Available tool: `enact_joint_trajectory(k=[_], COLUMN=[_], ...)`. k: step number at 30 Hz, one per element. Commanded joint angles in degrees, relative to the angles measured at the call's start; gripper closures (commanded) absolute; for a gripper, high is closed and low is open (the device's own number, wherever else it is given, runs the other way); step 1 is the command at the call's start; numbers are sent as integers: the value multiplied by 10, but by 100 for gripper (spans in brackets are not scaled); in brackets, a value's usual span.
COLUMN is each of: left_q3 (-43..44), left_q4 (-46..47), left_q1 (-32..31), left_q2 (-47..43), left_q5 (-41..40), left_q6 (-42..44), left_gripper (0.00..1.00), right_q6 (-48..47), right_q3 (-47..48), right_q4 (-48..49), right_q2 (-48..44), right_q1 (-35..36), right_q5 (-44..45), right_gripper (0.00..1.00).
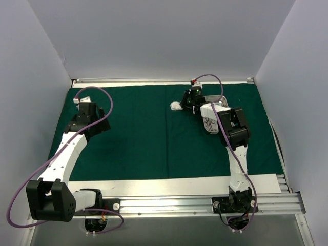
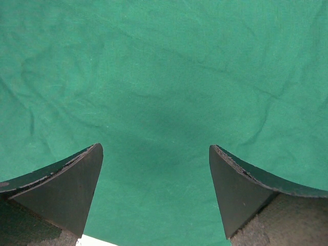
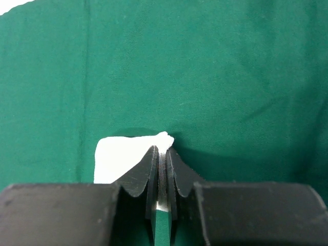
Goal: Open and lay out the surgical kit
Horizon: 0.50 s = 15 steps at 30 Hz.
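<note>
drape: dark green, plain | gauze wad: white | right pincer: black | left arm: white

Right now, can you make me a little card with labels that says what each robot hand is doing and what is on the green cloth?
cloth: green drape, opened out and lying flat
left gripper: open, over bare cloth, holding nothing
right gripper: shut, pinching the edge of a white pad
where the white pad is: on the far part of the cloth, right of the middle
other kit pieces: none clearly seen in these views
</note>
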Motion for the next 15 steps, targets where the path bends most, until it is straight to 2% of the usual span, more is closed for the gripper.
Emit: enact_joint_trajectory(k=[1, 4, 12, 15], left_q3=[5, 5, 5, 5], left_q4=[26, 26, 26, 26], left_q1=[-2, -2, -1, -2], left_q2=[-12, -13, -14, -14], left_q5=[-7, -8, -8, -8], left_q6=[6, 6, 6, 7], left_gripper=[6, 6, 6, 6], right_q6=[-1, 7, 0, -6], right_q3=[-30, -47, -43, -35], right_q4=[19, 33, 25, 14], right_q2=[-11, -18, -32, -39], right_q1=[-1, -1, -3, -6], right_q5=[32, 37, 32, 31], right_gripper=[98, 95, 71, 69])
